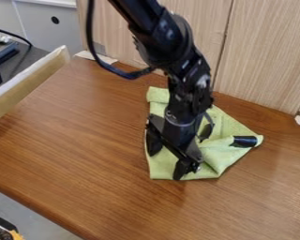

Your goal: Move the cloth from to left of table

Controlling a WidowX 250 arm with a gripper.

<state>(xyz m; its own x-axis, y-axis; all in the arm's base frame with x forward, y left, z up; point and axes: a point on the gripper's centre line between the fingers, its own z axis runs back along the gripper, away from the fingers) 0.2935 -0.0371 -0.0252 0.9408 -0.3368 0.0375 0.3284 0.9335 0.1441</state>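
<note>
Where the cloth (224, 124) lies: right of middle on the table (84, 140), rumpled, right part folded over, dark cylindrical piece (244, 141) at that corner.
Gripper (168, 160): over cloth's left/front part, fingers spread wide, nothing pinched; tip contact with cloth can't tell.
Step in hand: likely lining up the grasp; cloth not at table's left.
Next move for cloth: probably lower if needed, close on a fold, lift a bit, carry to view's left, release.
Grasp risk: flat fabric may slip out.
</note>
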